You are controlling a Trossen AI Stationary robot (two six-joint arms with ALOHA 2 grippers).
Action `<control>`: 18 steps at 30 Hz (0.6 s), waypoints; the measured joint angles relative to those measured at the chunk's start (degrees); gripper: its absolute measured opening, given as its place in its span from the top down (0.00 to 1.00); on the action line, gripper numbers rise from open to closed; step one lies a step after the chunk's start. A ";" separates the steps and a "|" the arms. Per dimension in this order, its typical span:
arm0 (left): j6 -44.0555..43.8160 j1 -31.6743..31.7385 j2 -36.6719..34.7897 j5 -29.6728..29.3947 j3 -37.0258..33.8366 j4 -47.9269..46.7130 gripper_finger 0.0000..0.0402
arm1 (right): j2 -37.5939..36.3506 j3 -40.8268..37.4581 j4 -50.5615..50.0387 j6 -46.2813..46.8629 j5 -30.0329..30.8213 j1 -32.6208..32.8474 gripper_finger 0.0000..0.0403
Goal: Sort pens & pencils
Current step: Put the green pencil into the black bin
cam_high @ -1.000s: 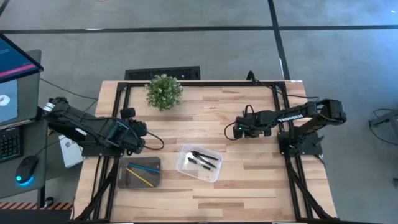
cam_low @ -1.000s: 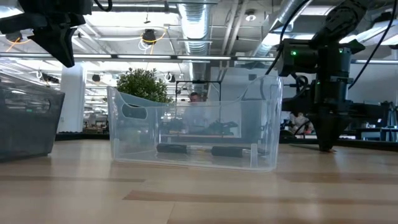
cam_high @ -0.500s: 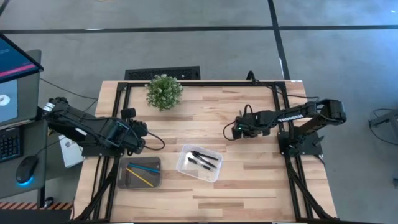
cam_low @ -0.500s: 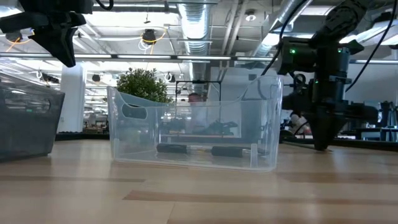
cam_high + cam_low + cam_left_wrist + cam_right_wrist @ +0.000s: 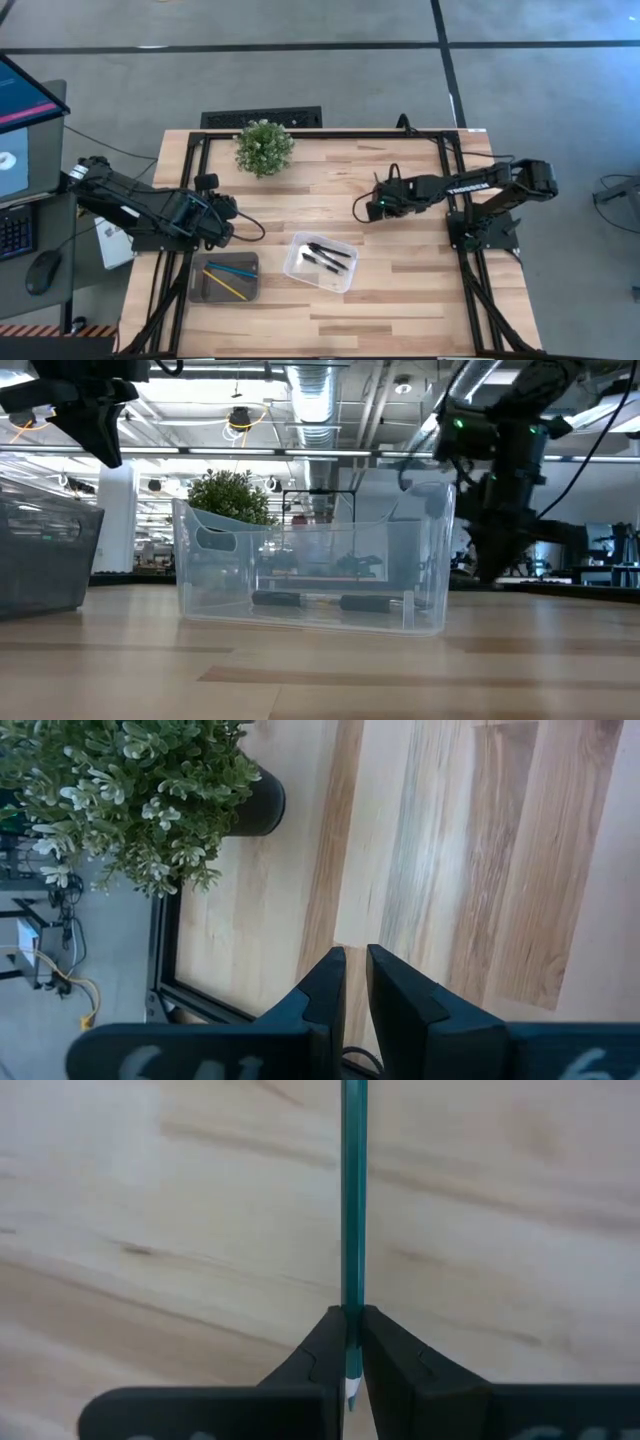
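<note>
Right gripper (image 5: 347, 1342): clamped on a teal pencil (image 5: 353, 1200) near one end.
Pencil handling: light, stiff, slippery; likely pivots.
Left gripper (image 5: 354, 982): clenched, empty.

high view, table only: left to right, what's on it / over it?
left gripper → dark tray holding the pencils → potted plant → clear bin holding the pens → right gripper, shut on a teal pencil.
</note>
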 joint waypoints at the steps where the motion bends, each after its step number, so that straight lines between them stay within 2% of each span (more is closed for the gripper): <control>1: -0.02 -0.01 0.02 0.01 0.00 0.11 0.91 | 0.00 1.34 0.04 -1.30 0.45 0.00 0.88; 10: 0.53 -0.01 0.02 -2.42 0.00 6.22 0.91 | 0.00 15.73 2.69 -14.99 4.39 2.17 0.88; 18: 5.25 -0.45 -0.07 -2.91 0.00 13.29 0.91 | -0.02 23.50 14.80 -29.66 7.83 8.55 0.88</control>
